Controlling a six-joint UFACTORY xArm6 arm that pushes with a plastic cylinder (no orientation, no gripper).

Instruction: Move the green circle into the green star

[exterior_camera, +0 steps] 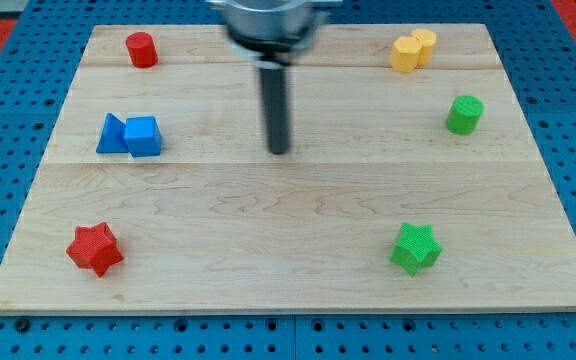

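Note:
The green circle (464,114) stands near the view's right edge of the wooden board, in its upper half. The green star (415,248) lies below it, near the view's bottom right. The two are well apart. My tip (279,151) rests on the board near its middle, far to the view's left of the green circle and up and to the left of the green star. It touches no block.
A red circle (142,49) is at the top left. A blue triangle (112,135) touches a blue cube (143,136) at the left. A red star (95,249) is at the bottom left. Two yellow blocks (412,50) sit together at the top right.

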